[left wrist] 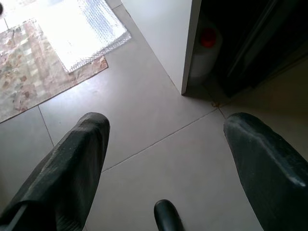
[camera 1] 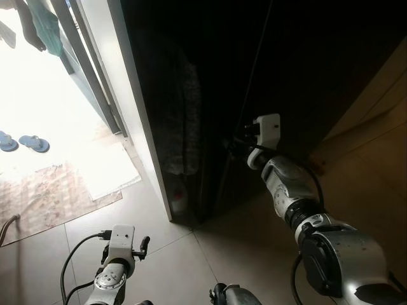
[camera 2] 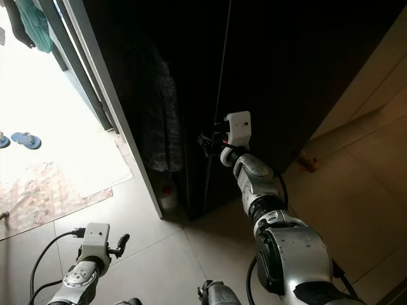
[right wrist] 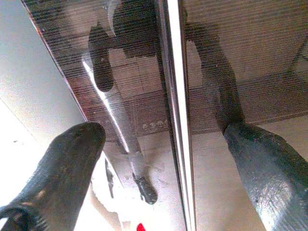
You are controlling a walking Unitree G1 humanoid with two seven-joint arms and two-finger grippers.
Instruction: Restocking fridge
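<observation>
The fridge (camera 1: 305, 70) front is dark, but its door seam shows.

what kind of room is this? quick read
Likely a home kitchen corner beside a balcony door: a tall dark glossy fridge, tiled floor, a sunlit doorway with a rug and slippers outside. The right end effector is at the fridge's door seam.

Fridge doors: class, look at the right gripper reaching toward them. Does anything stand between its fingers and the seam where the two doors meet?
Nothing visible does. The right gripper is open, its fingers straddling the seam of the dark fridge doors.
</observation>
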